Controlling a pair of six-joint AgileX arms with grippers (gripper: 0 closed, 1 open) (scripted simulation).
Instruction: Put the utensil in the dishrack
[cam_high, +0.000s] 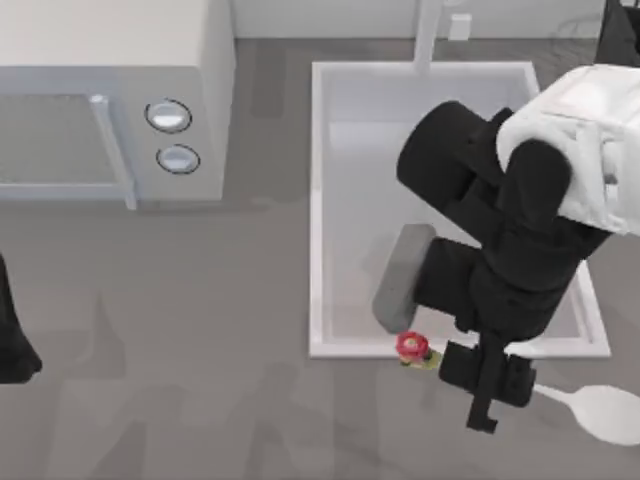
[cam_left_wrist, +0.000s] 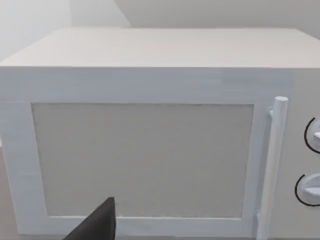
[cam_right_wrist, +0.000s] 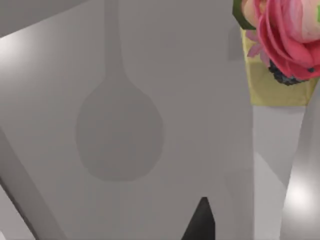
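Note:
The utensil (cam_high: 607, 410) is a white spoon with a broad head at the right, a yellow collar and a red-pink flower (cam_high: 411, 347) at the left. It hangs just in front of the sink's near rim. My right gripper (cam_high: 487, 395) is shut on its handle, hiding the middle of it. The right wrist view shows the flower (cam_right_wrist: 287, 35) close up and the spoon's shadow (cam_right_wrist: 120, 135) on the counter below. A dark shape at the far right corner looks like the dishrack (cam_high: 622, 28), mostly cut off. My left gripper (cam_high: 12, 345) is parked at the left edge.
A white sink basin (cam_high: 318, 200) lies under the right arm, with a faucet (cam_high: 428, 30) behind. A white microwave (cam_high: 110, 90) stands at the back left; the left wrist view faces its door (cam_left_wrist: 142, 160).

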